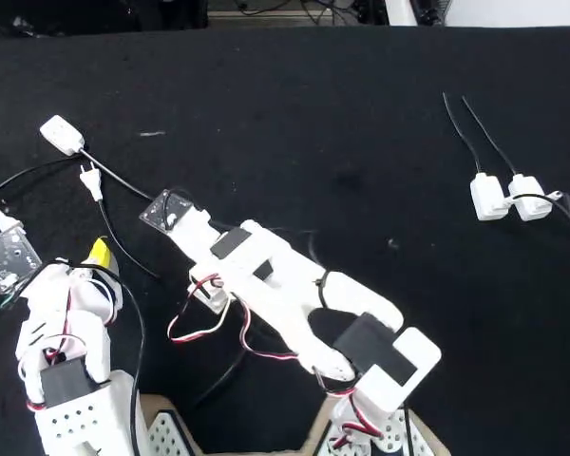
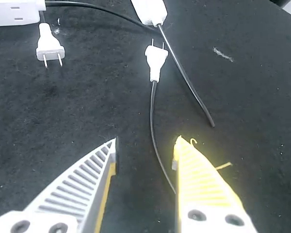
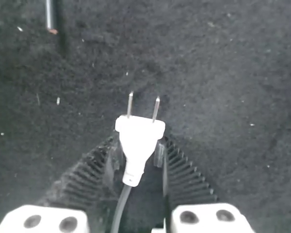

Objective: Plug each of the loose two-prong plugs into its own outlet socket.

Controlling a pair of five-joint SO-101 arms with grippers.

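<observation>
Where right wrist camera looks down, I record right gripper part open around plug not yet held: fingers stand on both sides of body, prongs point away, just above black mat. Cord trails back between fingers. Left gripper half open, holding nothing, low over mat. Black cord runs between its tips. That cord's loose plug lies flat ahead, prongs toward socket, near but apart. Second plug lies flat beside strip, unplugged.

Three loose plugs, four sockets, two arms.
</observation>
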